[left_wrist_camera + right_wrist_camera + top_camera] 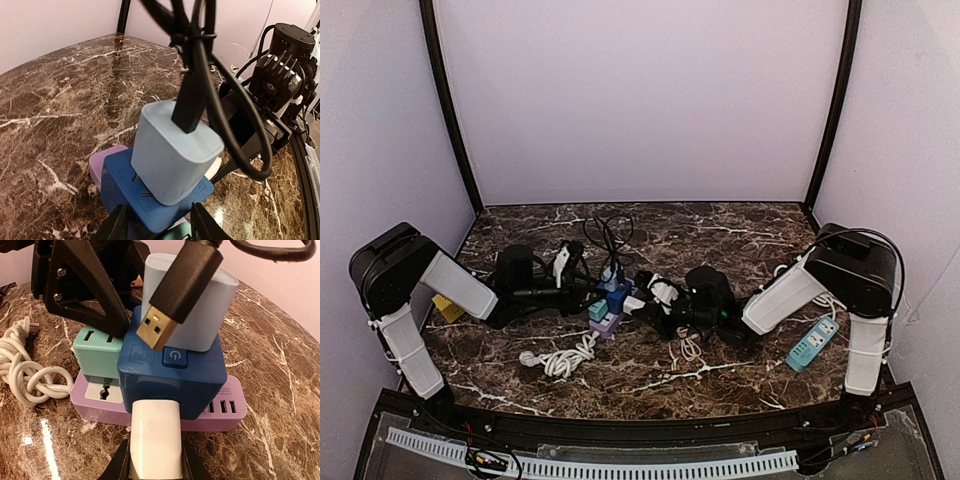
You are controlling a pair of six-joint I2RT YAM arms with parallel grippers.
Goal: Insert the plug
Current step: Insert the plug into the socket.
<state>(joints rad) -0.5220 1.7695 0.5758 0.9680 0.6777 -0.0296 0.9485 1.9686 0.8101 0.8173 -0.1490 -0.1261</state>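
A white plug (155,440) is held in my right gripper (154,462), which is shut on it. Its front end is against the side face of a dark blue socket cube (170,375). The cube sits on a purple power strip (100,407) beside a teal cube (95,347). A light blue charger (172,155) stands on the blue cube with its prongs partly showing. My left gripper (160,225) straddles the blue cube (120,185) and is partly open. In the top view both grippers meet at the cluster (617,299) mid-table.
A black cable (220,95) hangs over the charger, its bare USB end (155,330) loose in front. A coiled white cord (560,358) lies near left of the strip. A teal power strip (812,343) lies at the right, a yellow item (447,308) at the left.
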